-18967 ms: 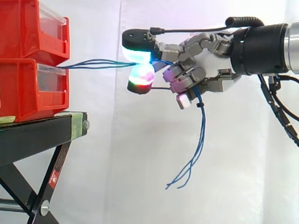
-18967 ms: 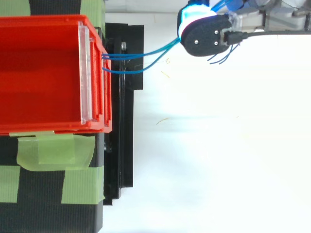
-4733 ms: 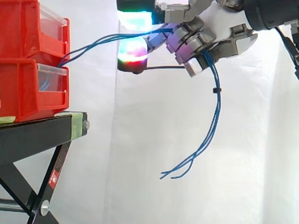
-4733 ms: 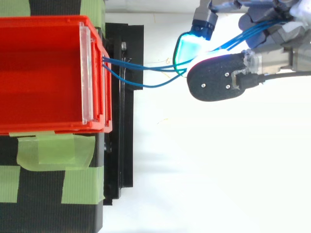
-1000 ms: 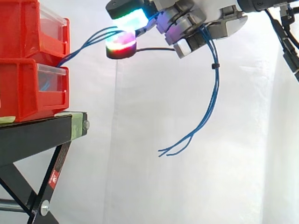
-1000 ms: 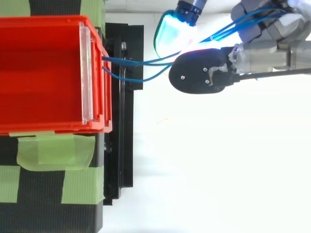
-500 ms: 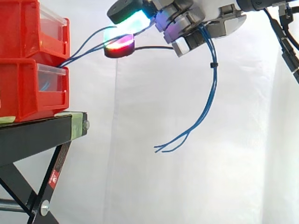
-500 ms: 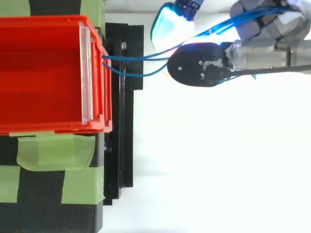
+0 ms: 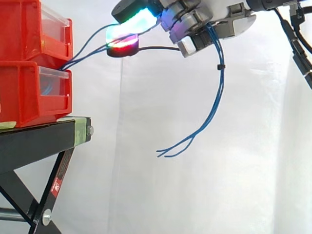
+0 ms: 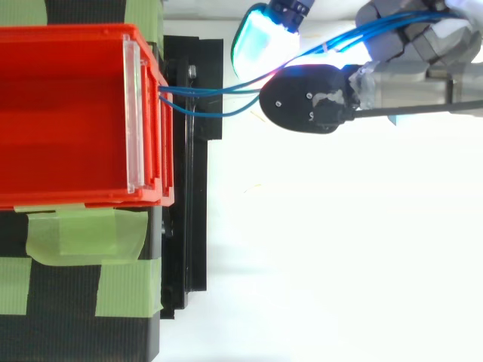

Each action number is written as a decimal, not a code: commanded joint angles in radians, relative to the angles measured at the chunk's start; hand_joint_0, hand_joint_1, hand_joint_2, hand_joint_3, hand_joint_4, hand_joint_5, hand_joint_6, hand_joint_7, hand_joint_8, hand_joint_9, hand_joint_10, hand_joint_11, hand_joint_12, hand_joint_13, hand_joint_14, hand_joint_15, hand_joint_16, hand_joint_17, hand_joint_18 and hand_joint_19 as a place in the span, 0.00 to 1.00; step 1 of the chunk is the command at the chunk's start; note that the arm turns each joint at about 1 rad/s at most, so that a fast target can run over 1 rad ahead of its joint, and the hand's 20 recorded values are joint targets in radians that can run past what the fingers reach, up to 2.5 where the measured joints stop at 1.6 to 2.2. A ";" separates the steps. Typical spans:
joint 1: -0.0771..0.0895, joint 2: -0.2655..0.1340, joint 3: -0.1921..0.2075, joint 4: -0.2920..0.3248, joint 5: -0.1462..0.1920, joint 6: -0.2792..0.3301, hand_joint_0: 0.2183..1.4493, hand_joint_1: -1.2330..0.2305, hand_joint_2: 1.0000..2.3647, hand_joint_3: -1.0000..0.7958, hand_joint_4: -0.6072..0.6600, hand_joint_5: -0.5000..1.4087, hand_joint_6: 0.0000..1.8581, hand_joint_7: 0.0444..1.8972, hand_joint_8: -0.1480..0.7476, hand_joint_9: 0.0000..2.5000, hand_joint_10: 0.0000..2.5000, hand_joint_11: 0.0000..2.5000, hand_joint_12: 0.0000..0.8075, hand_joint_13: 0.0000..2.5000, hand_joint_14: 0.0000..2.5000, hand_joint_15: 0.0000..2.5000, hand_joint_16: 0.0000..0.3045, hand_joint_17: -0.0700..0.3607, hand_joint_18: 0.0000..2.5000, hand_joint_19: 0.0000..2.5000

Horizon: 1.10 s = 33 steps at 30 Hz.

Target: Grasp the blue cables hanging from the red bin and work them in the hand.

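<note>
Thin blue cables (image 9: 87, 48) rise from the front of the lower red bin (image 9: 29, 95) up to my hand (image 9: 214, 19) at the top of the side view. The hand holds them: the strands run loosely between the parted glowing fingertips (image 9: 127, 30) and the other fingers curl round the bundle. Past the hand the cables (image 9: 214, 92) hang down, bound by a small black tie, and end in loose tips at mid height. From above, the cables (image 10: 215, 102) run from the bin's front to the hand (image 10: 407, 60) at the upper right.
Two red bins are stacked on a black stand (image 9: 44, 141) at the left; the top view shows the upper bin (image 10: 68, 121). Green tape (image 10: 83, 234) holds the bins to the stand. A white curtain hangs behind, with open space below and right of the hand.
The hand has drifted slightly left with the cables still held. The hanging tips have swung left and a little higher, and the strands to the bin sag more.
</note>
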 commanded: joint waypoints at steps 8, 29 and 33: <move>0.000 0.000 0.001 0.007 0.002 0.176 0.72 0.40 0.12 0.79 0.71 0.44 0.00 0.65 0.71 0.42 1.00 1.00 0.89 0.69 1.00 0.75 0.73 0.55 0.88 0.22; 0.011 0.002 0.001 0.005 0.030 0.467 0.72 0.40 0.11 0.78 0.71 0.44 0.00 0.65 0.71 0.42 1.00 1.00 0.89 0.69 1.00 0.75 0.73 0.55 0.88 0.22; 0.016 0.002 0.001 0.004 0.027 0.509 0.72 0.39 0.11 0.78 0.71 0.44 0.00 0.65 0.71 0.42 1.00 1.00 0.89 0.69 1.00 0.75 0.73 0.55 0.88 0.22</move>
